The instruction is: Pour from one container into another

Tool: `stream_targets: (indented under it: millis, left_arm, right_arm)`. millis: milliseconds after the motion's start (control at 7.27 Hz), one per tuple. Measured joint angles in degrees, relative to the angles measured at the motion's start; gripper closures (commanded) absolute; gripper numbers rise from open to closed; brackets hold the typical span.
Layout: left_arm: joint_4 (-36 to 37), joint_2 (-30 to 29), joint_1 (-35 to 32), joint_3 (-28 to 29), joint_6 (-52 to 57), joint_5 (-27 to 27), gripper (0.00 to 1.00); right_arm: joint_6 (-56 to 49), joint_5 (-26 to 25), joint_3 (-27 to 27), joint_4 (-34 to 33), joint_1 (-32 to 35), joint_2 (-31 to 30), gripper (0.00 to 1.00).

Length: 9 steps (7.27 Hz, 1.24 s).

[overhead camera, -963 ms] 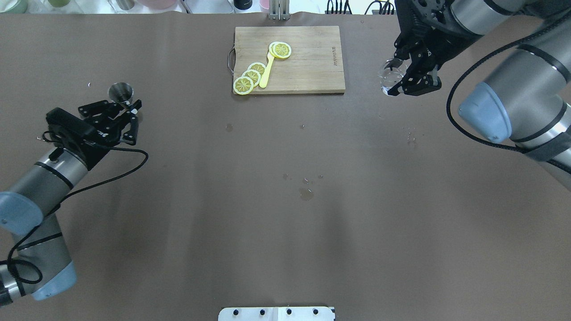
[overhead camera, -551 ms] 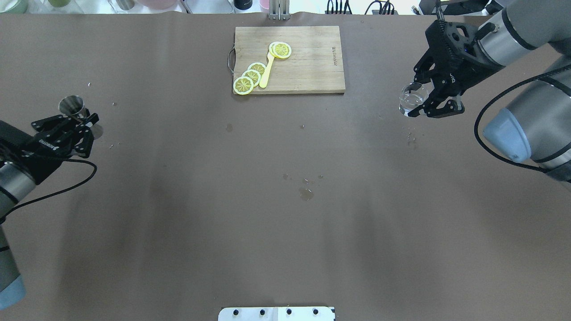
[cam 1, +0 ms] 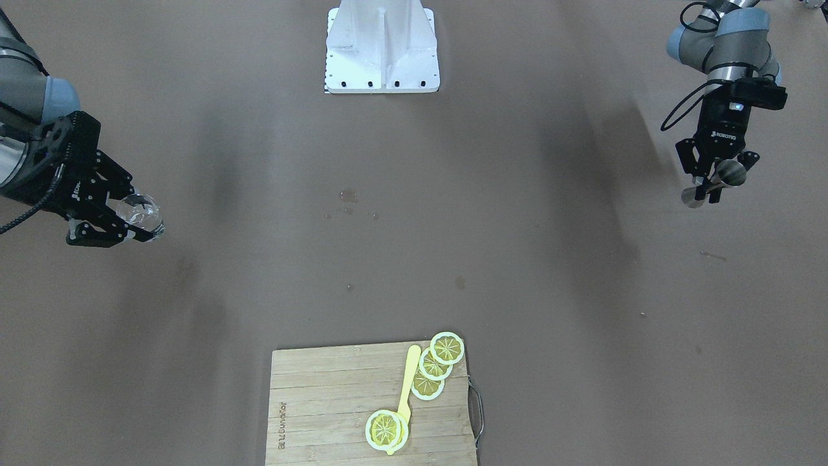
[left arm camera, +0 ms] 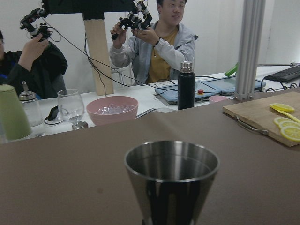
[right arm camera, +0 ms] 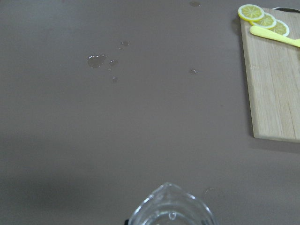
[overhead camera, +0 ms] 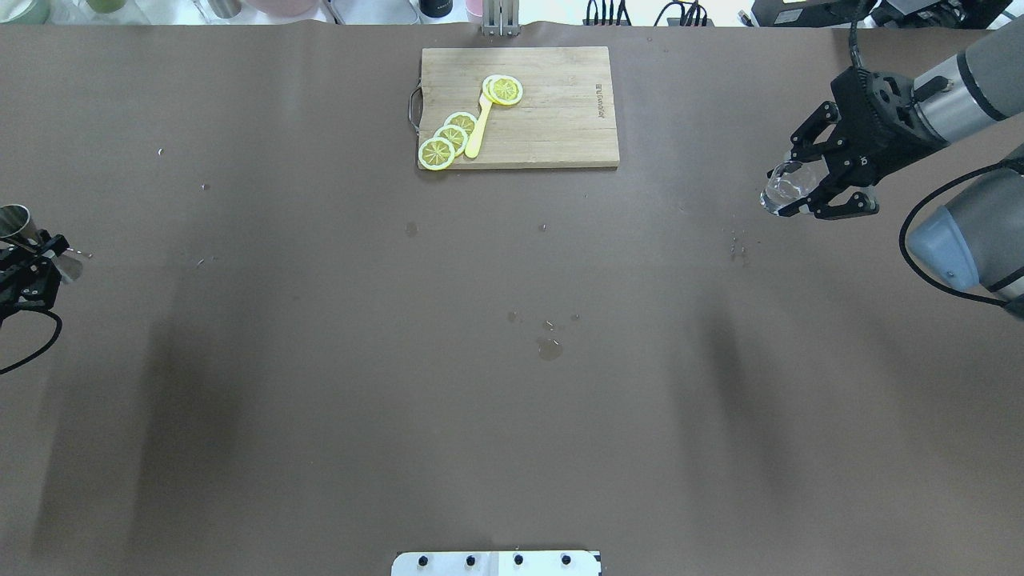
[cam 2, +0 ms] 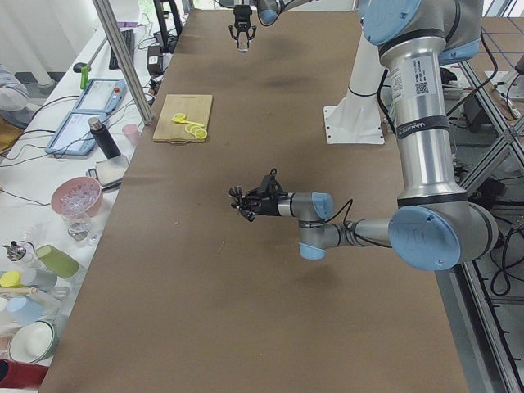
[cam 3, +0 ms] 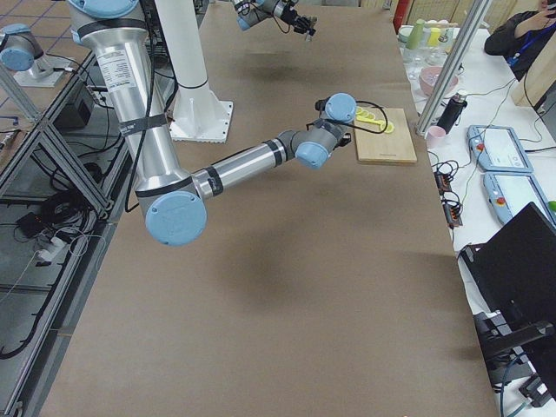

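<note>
Both vessels are being carried farther apart than a moment ago: the steel jigger (overhead camera: 16,222) is now being held at the very left edge of the overhead view, where before it was well inside that view, and the glass cup (overhead camera: 780,190) is being held farther toward the robot's right. The steel jigger is being pinched at its narrow waist by the left end effector (cam 1: 705,189), with a finger pressed against it on either side. In the left wrist view its open mouth is being shown facing up. The glass cup is being clamped between the fingers of the right end effector (overhead camera: 800,192) and is being kept clear of the brown desk (overhead camera: 320,400). Only its rim and pouring lip are being caught at the bottom of the right wrist view. The two vessels are being kept well apart, at opposite ends of the desk. Between them, at the far edge, a wooden cutting board (overhead camera: 552,120) is being left with lemon slices (overhead camera: 452,138) and a yellow utensil (overhead camera: 478,132) lying on it. A few water droplets (overhead camera: 549,347) are being left near the desk's middle.
</note>
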Motion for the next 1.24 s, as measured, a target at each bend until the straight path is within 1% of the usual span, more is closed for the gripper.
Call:
stream_targets:
  millis: [275,551,688,963,1239]
  left_arm:
    - [6.8,-3.33,0.42,4.91,-11.2,5.68,1.0]
    - [10.02,-5.63,0.32,6.56,-16.54,7.89,1.0]
    - [12.26,-6.47,0.29,6.27,-19.19,9.4,1.0]
    - [18.53,-7.81,0.27,3.67,-21.62,12.06,1.0]
    - [25.46,-10.04,0.49,1.82,-22.12,12.61,1.0]
  right_arm:
    - [0.9,0.45,-6.35,7.53,0.29,-0.07,1.0]
    - [3.78,0.49,-12.1,14.57,0.31,0.98,1.0]
    - [5.6,0.51,-14.74,16.78,0.29,2.48,1.0]
    - [10.62,0.49,-19.9,20.82,0.04,6.02,1.0]
    - [12.77,-0.23,-23.21,23.63,-1.58,8.83,1.0]
